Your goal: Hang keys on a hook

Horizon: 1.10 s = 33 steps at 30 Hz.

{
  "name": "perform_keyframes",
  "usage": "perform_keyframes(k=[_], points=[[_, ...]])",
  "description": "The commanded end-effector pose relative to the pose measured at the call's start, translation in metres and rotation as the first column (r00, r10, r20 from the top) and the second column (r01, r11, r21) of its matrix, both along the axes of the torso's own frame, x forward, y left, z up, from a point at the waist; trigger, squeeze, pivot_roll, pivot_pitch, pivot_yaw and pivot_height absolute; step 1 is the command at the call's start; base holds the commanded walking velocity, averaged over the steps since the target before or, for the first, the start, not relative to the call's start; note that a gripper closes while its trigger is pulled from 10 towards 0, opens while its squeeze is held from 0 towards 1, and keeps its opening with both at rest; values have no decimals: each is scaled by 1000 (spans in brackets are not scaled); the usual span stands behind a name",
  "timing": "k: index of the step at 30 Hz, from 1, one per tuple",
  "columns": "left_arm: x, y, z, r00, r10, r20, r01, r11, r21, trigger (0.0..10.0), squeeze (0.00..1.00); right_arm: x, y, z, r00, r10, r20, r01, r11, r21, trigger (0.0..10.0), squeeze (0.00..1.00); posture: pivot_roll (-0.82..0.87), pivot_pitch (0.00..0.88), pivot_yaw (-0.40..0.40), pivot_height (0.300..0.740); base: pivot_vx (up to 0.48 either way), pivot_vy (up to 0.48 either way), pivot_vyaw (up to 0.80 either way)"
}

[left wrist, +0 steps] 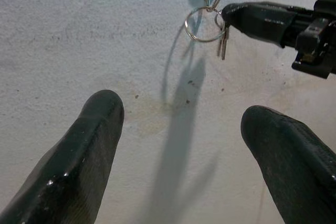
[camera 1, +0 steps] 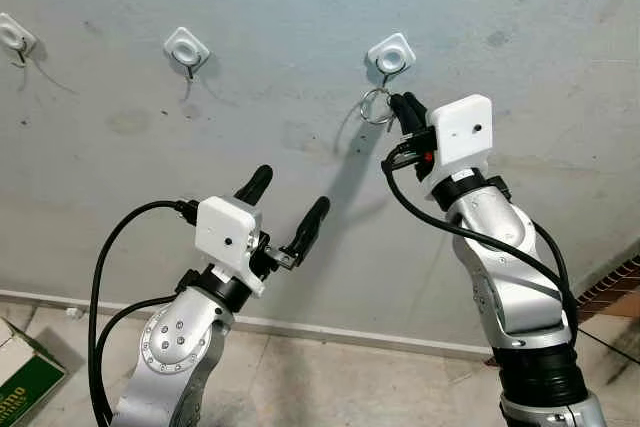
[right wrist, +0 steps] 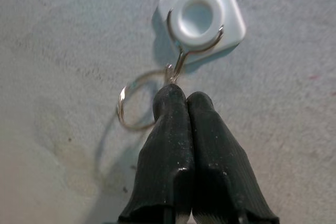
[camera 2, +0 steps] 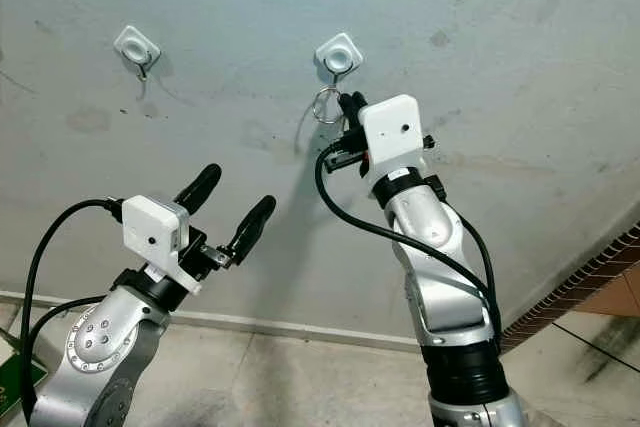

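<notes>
I'm facing a grey, stained plaster wall (camera 1: 300, 47) that takes up most of my forward view, with a strip of pale tiled floor (camera 1: 330, 387) below it. Low at my left sits the corner of a green-and-white cardboard box (camera 1: 25, 377), and a patch of red brick (camera 2: 590, 277) shows low at the right.

My silver right arm (camera 1: 510, 277) is raised to the wall, its right hand (camera 1: 405, 107) just under the white square plastic wall hook on the right (camera 1: 391, 53). From that wrist's camera the two black fingers (right wrist: 173, 145) are pressed together with no gap. The thin silver key ring (left wrist: 202, 24) sits at the hook's wire prong, touching it — I cannot tell whether it hangs fully on it — and a small key (left wrist: 223, 43) dangles beside the fingertips. Whether the fingers actually pinch the ring or key I cannot tell; their tips are right against it.

My left arm (camera 1: 180, 347) is held lower, the left hand (camera 1: 290, 202) spread wide with nothing between its fingers (left wrist: 79, 156) — pointing at the wall below the ring.

A second white hook in the middle (camera 1: 187, 48) and a third white hook at the far left (camera 1: 14, 37) are on the same wall.
</notes>
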<state>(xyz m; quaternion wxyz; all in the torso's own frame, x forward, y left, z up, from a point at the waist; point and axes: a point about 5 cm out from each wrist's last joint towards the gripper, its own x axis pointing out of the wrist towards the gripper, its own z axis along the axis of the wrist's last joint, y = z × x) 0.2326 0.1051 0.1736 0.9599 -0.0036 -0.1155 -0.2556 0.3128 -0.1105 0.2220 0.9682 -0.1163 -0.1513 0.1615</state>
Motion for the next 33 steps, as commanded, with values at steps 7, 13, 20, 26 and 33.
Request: perform_keyframes(k=[7, 13, 20, 26, 33], points=[[-1, 0, -5, 1000, 12, -19, -12, 1000, 15, 10000, 0, 0, 1, -9, 1000, 7, -9, -7, 1000, -25, 10000, 0, -22, 86, 19, 740, 0, 0, 0], [0, 0, -5, 1000, 13, -18, -13, 1000, 16, 10000, 0, 0, 2, -13, 1000, 5, -16, -6, 999, -33, 10000, 0, -24, 86, 20, 740, 0, 0, 0], [0, -1, -4, 1000, 11, -12, -10, 1000, 14, 10000, 0, 2, 0, -18, 1000, -17, -26, 15, 999, -49, 10000, 0, -24, 86, 20, 740, 0, 0, 0], [0, -2, -1, 1000, 4, 6, -4, 1000, 5, 10000, 0, 2, -2, -22, 999, -31, -29, 29, 998, -59, 10000, 0, -24, 86, 21, 740, 0, 0, 0], [5, -7, 9, 999, -13, 41, 14, 1000, -19, 10000, 0, 3, -3, -24, 999, -34, -28, 32, 997, -67, 10000, 0, -23, 86, 20, 740, 0, 0, 0]])
